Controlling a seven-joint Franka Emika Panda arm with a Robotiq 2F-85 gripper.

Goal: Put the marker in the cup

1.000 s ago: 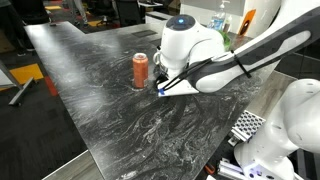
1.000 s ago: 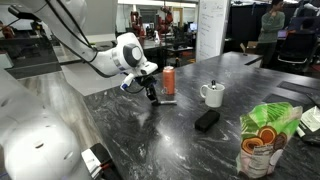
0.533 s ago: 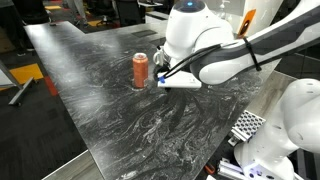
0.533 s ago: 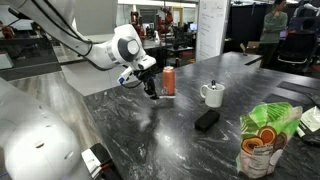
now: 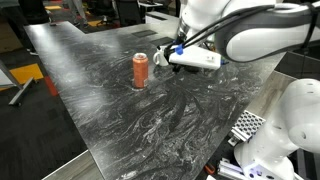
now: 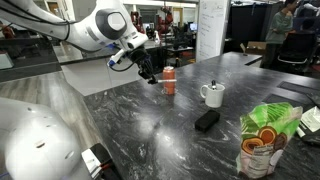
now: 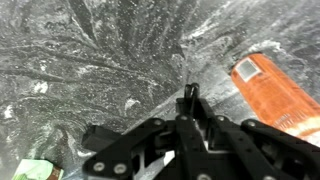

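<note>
My gripper point(image 6: 150, 72) hangs above the table just beside the orange can point(image 6: 169, 80). In the wrist view its fingers point(image 7: 188, 97) are shut on a slim white stick, the marker point(image 7: 187, 92), which pokes out past the fingertips. The marker is hard to make out in only one exterior view. The white mug point(image 6: 212, 95) with its side handle stands upright on the table, beyond the can from the gripper. In an exterior view the gripper point(image 5: 163, 60) is up next to the can point(image 5: 140, 70), and the arm hides part of the mug.
A flat black block point(image 6: 206, 120) lies in front of the mug. A green and orange snack bag point(image 6: 267, 138) stands near the table's front corner. The can point(image 7: 275, 92) fills the right of the wrist view. The dark marbled table point(image 5: 110, 110) ends in a near edge.
The arm has lifted from just above the table surface to well above it, beside the can, with the fingers still shut on the marker.
</note>
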